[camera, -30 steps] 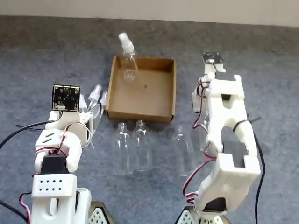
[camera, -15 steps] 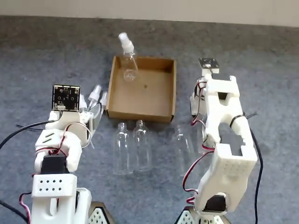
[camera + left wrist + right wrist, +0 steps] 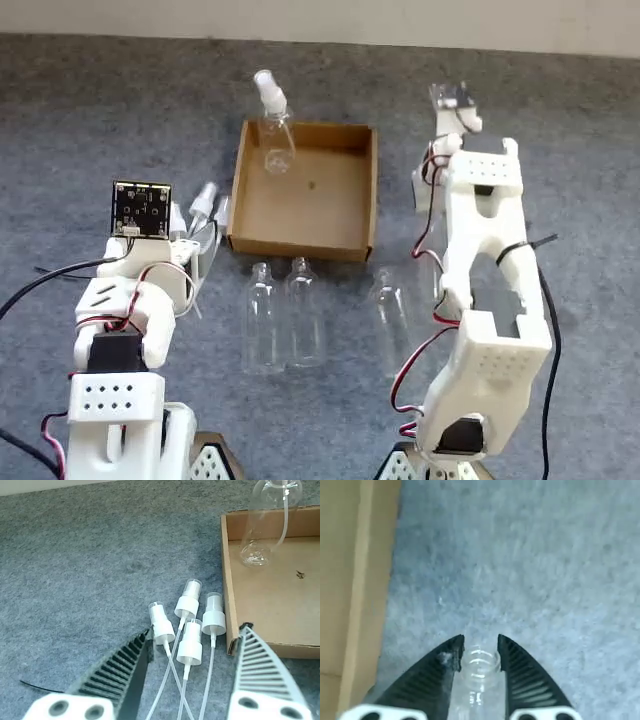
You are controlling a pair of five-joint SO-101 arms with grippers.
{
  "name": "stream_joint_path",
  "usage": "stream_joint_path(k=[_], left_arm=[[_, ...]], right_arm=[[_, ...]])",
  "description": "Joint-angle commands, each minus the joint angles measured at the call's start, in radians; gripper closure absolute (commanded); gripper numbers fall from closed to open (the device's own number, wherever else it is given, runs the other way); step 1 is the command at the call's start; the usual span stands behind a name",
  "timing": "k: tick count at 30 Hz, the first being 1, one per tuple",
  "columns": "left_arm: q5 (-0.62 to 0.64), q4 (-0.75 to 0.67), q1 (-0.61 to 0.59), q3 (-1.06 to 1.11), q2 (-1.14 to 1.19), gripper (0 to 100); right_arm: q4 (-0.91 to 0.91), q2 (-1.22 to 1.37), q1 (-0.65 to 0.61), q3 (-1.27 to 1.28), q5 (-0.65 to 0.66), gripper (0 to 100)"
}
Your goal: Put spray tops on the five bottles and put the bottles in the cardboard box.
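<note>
The right gripper (image 3: 480, 644) pinches the neck of a bare bottle (image 3: 479, 669), with its jaws almost closed on it. The neck is round, so I think the bottle could slip or tip and bump the three other bottles (image 3: 303, 312) lying nearby. The left gripper (image 3: 196, 630) hangs wide open and holds nothing. It is over four spray tops (image 3: 188, 602) lying in a bunch. Their thin tubes cross, so lifting one might drag another. Farther back, the cardboard box (image 3: 300, 245) holds one finished bottle (image 3: 275, 150), standing in a far corner.
</note>
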Motion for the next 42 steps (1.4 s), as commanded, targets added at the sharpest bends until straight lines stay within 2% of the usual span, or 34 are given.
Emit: stream_joint_path(k=[1, 6, 11, 14, 18, 20, 24, 37, 39, 42], left_arm=[[0.008, -0.023, -0.005, -0.007, 0.004, 76], [0.008, -0.023, -0.005, -0.007, 0.004, 76], [0.009, -0.023, -0.005, -0.007, 0.004, 76], [0.009, -0.023, -0.005, -0.007, 0.004, 76], [0.009, -0.023, -0.005, -0.007, 0.004, 76], [0.009, -0.023, -0.005, -0.007, 0.004, 76], [0.009, -0.023, -0.005, -0.007, 0.004, 76], [0.009, -0.023, -0.005, -0.007, 0.004, 76], [0.009, -0.023, -0.005, -0.007, 0.004, 76], [0.009, -0.023, -0.005, -0.007, 0.004, 76]], right_arm=[[0.008, -0.048, 0.025, -0.114, 0.028, 93.2], [0.008, -0.048, 0.031, -0.116, 0.135, 92.4], [0.008, -0.047, 0.031, -0.039, 0.137, 80.3], [0.005, -0.047, 0.031, -0.012, 0.137, 77.5], [0.012, -0.051, 0.033, -0.012, 0.135, 77.5], [0.073, -0.053, 0.033, -0.013, 0.132, 77.5], [0.099, -0.038, 0.019, -0.058, 0.072, 77.5], [0.093, 0.24, 0.013, -0.286, 0.064, 77.6], [0.094, 0.246, 0.015, -0.291, 0.064, 80.9], [0.096, 0.246, 0.016, -0.286, 0.064, 91.4]])
